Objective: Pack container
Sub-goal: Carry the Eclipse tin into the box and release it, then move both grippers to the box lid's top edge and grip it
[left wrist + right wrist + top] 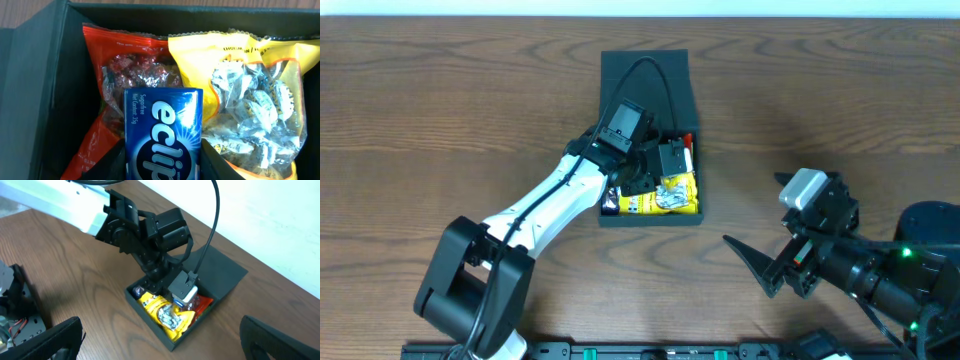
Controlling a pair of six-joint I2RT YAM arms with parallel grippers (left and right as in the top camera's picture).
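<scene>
Wood table (440,90); your left gripper (162,167) pinches mint box (162,120) over container (35,100): set it flat on bags (250,100); right gripper (753,210), 4 o'clock, spread.

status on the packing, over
Left gripper shut on eclipse pack, inside container. Right gripper open, off to the side. Lid open, yellow packet and red packet inside, nothing blocking.

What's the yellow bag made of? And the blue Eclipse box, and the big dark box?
The yellow bag looks like thin shiny plastic: crinkled, glinting, partly see-through. The blue Eclipse box is glossy with crisp edges, maybe tin or coated card. The dark box looks matte and stiff, perhaps board.
</scene>
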